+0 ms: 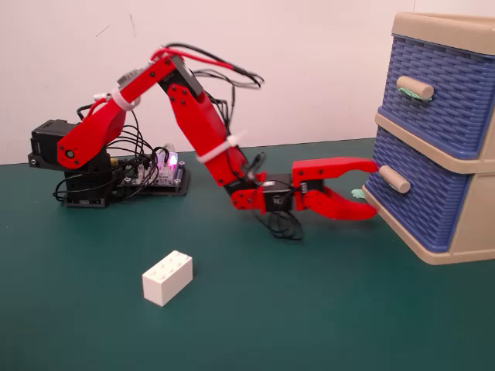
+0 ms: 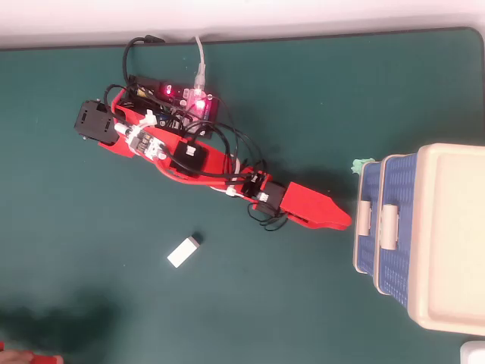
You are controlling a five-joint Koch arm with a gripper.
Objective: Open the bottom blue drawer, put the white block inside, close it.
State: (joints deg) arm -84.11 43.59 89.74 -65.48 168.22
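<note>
Red gripper agape, near bottom blue drawer

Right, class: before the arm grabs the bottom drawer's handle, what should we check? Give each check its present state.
1. Gripper jaws open enough to take the handle: ok, they stand apart in the fixed view.
2. Gripper level with the bottom blue drawer handle: ok, roughly the same height.
3. Jaws around the handle: not ok, the tips stop short of it in both views.
4. Drawer shut, ready to pull: ok.
5. White block clear of the arm's path: ok, it lies apart on the green mat.
6. Sideways line-up with the handle: ok, roughly in line in the overhead view.
</note>
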